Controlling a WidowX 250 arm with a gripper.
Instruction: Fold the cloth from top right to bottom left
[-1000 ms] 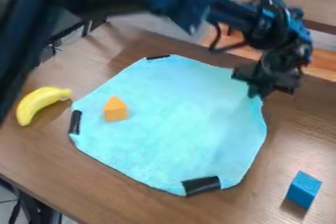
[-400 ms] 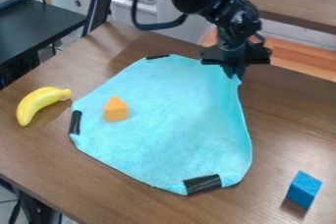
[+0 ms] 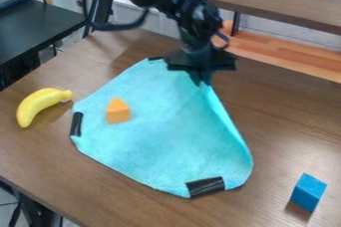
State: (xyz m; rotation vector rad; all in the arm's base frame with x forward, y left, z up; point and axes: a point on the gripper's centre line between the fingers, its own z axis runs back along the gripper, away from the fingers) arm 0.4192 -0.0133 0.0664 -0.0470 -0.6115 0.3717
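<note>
The black gripper [image 3: 202, 81] hangs over the upper right part of the light blue cloth [image 3: 153, 131], shut on the cloth's top right corner. That corner is pulled inward and lifted, and the right edge runs as a raised, slanting fold down toward the lower right. Black tape pieces lie at the cloth's left edge and bottom edge; another at the top is mostly behind the gripper. An orange block [image 3: 117, 111] rests on the cloth's left part.
A yellow banana [image 3: 41, 104] lies on the brown table [image 3: 293, 121] to the left of the cloth. At the lower right stands a blue block [image 3: 308, 191]. Behind the table are a wooden shelf and a black desk [image 3: 40, 27].
From the right, the gripper has moved left across the back of the cloth, drawing the held corner inward. The cloth's right edge has shifted left; banana and blocks have stayed put.
</note>
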